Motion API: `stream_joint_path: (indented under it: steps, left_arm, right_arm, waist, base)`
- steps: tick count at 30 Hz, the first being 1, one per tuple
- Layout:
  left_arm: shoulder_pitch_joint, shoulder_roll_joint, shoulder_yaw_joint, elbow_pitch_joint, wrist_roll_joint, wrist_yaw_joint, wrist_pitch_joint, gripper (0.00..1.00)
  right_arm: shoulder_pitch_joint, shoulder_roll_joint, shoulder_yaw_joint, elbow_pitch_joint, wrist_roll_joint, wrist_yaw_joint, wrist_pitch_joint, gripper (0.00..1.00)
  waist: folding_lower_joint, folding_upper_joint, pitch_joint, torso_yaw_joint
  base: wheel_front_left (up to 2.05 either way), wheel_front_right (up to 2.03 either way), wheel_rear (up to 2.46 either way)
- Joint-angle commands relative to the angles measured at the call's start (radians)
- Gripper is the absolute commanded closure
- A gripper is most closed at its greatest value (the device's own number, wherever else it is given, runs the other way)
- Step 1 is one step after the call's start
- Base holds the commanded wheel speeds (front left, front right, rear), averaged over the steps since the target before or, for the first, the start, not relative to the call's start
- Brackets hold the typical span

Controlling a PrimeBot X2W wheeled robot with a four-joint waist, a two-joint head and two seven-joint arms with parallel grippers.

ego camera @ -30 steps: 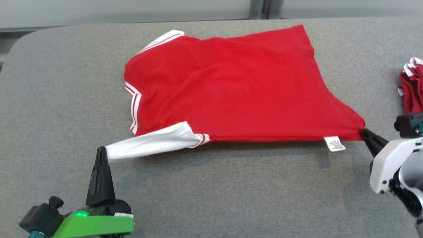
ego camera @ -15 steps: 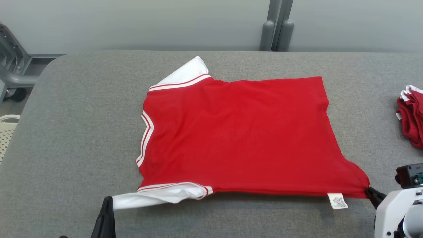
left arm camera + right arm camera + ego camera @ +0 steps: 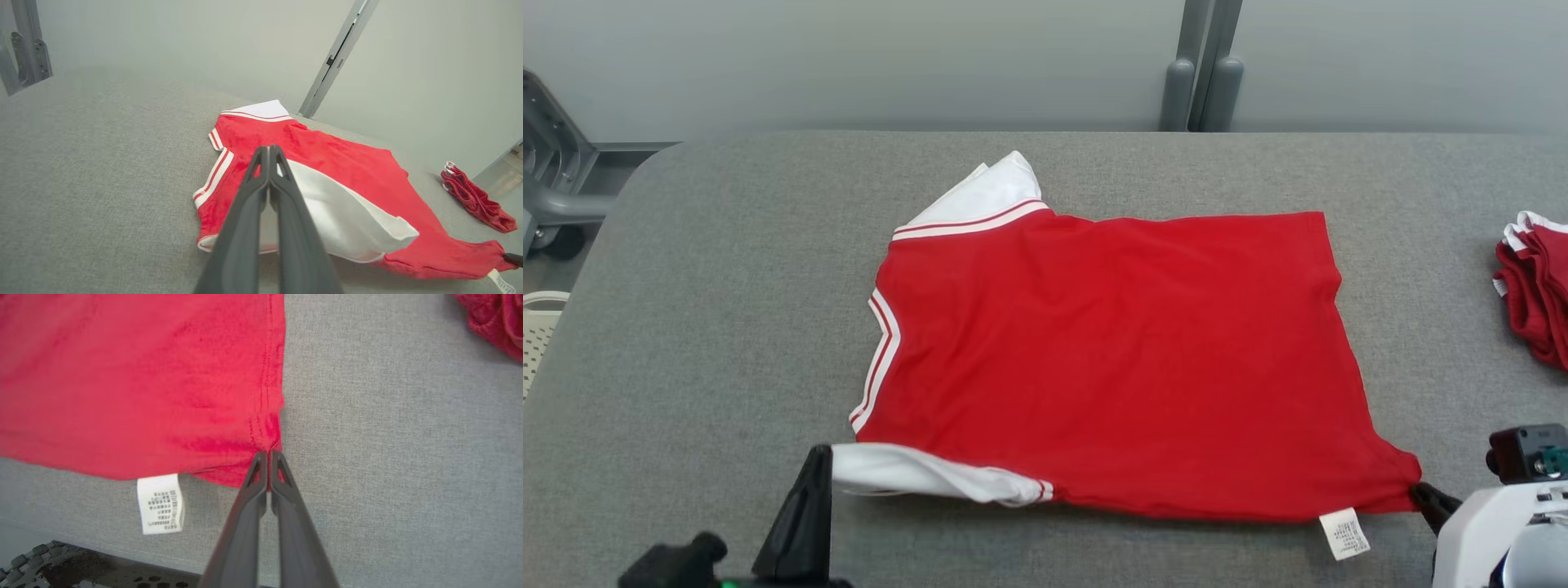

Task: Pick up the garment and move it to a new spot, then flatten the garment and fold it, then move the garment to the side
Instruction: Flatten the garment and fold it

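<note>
The garment (image 3: 1111,351) is a red T-shirt with white, red-striped sleeves, spread across the grey padded table (image 3: 703,327). My left gripper (image 3: 821,453) is shut on the end of the near white sleeve (image 3: 907,472), which stretches leftward; in the left wrist view the gripper (image 3: 269,152) pinches that sleeve (image 3: 343,220). My right gripper (image 3: 1417,492) is shut on the near right hem corner; in the right wrist view its tips (image 3: 267,455) clamp the red hem (image 3: 261,433). A white care label (image 3: 1343,535) hangs beside that corner.
A pile of red and white folded garments (image 3: 1535,294) lies at the table's right edge. A grey metal frame (image 3: 547,188) and a pale basket (image 3: 539,322) stand off the table's left side. A wall with a grey post (image 3: 1201,73) rises behind.
The camera has tilted, shifting the whole picture. The garment has moved level, its near edge still held up off the table, both grippers still holding it; the near sleeve has drawn closer to the body.
</note>
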Motion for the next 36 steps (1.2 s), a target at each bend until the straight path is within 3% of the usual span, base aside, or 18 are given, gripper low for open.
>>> stream_joint_path:
  steps: [1, 9, 19, 36]
  left_arm:
    - [-0.046, 0.009, -0.002, 0.002, 0.015, -0.006, 0.008, 1.0]
    - [-0.327, 0.03, -0.061, 0.153, 0.073, -0.037, 0.065, 1.0]
    - [-0.555, 0.021, -0.116, 0.348, 0.105, -0.069, 0.015, 1.0]
    - [-0.704, 0.031, -0.143, 0.525, 0.083, -0.082, -0.071, 1.0]
  right_arm:
    - [-0.029, -0.002, 0.003, 0.0, 0.002, -0.001, -0.009, 1.0]
    - [-0.206, -0.06, 0.075, 0.098, 0.032, -0.001, -0.006, 1.0]
    - [-0.396, -0.106, 0.154, 0.237, 0.053, -0.001, -0.064, 1.0]
    - [-0.514, -0.123, 0.21, 0.361, 0.039, -0.001, -0.195, 1.0]
  waist:
    - [0.0001, 0.0, 0.006, -0.004]
    - [0.0001, 0.0, 0.049, -0.029]
    - [0.0001, 0.0, 0.128, -0.04]
    - [0.0001, 0.0, 0.166, -0.038]
  base:
    - [0.0, 0.0, 0.0]
    - [0.0, 0.0, 0.0]
    - [0.0, 0.0, 0.0]
    - [0.0, 0.0, 0.0]
